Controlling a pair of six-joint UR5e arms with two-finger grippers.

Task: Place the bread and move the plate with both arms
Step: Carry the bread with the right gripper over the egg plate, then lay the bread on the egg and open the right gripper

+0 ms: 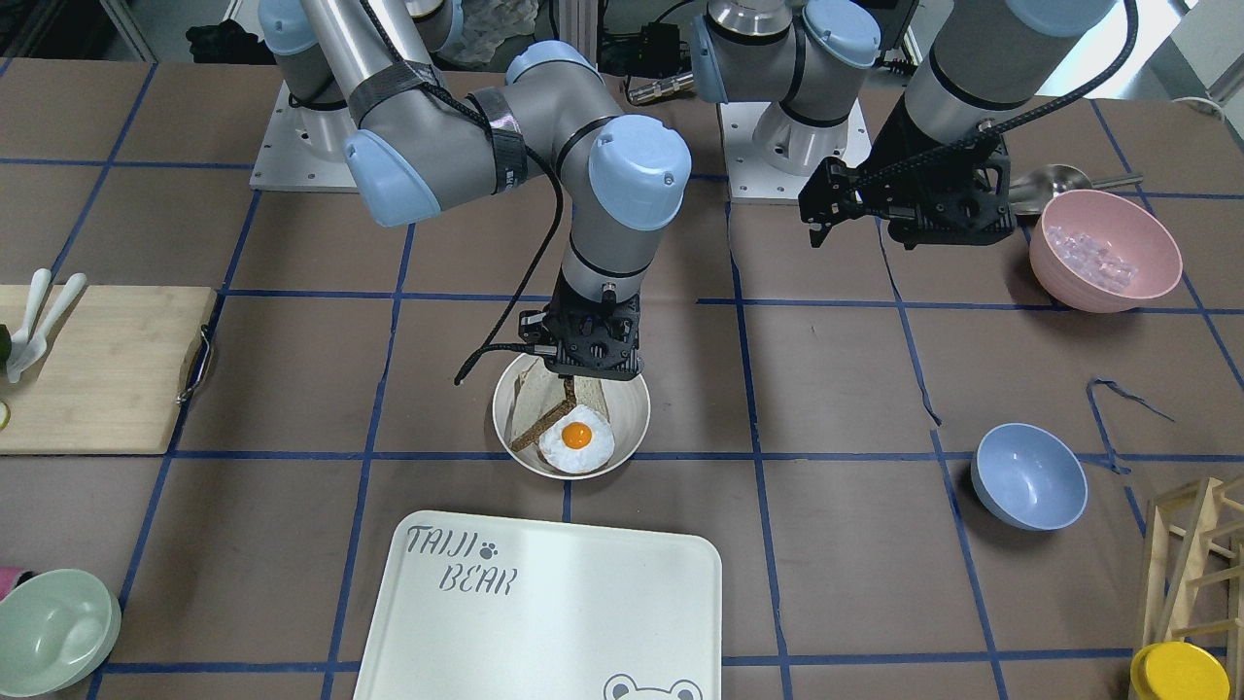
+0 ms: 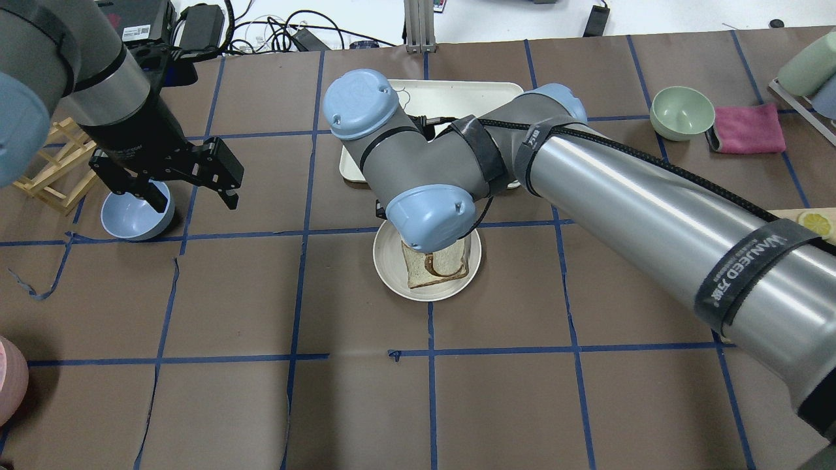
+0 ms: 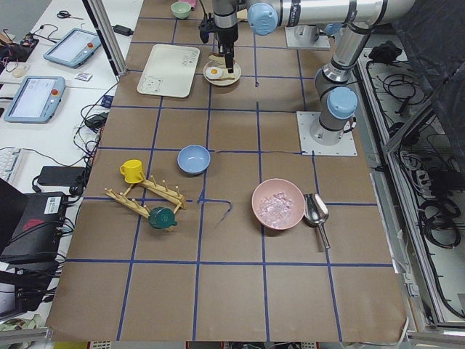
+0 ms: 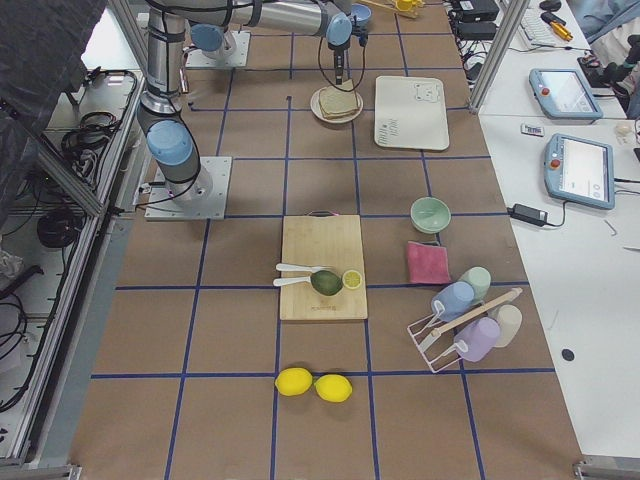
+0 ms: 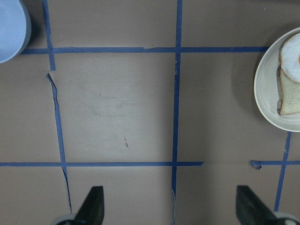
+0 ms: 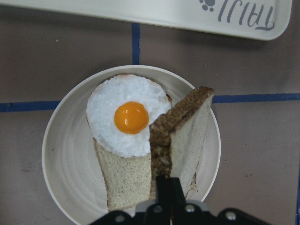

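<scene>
The right gripper point(image 6: 164, 190) pinches the bread point(image 6: 180, 131) on edge over the plate point(image 6: 61, 159), beside the egg point(image 6: 129, 115) (placing step, I'd say). Next: lay it flat and let go. The left gripper point(image 5: 172, 207) hangs spread, well apart.

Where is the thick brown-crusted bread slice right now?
In the right wrist view, the bread is held on edge over the round cream plate by the right gripper, right of the fried egg.

your right arm point(image 2: 620, 196) reaches forward, wrist turned straight down, right gripper point(image 6: 164, 182) pinched tight on the bread point(image 6: 187, 131). your left arm point(image 2: 98, 85) hangs off to its side, left gripper point(image 5: 169, 199) pointing down, jaws spread wide.
</scene>
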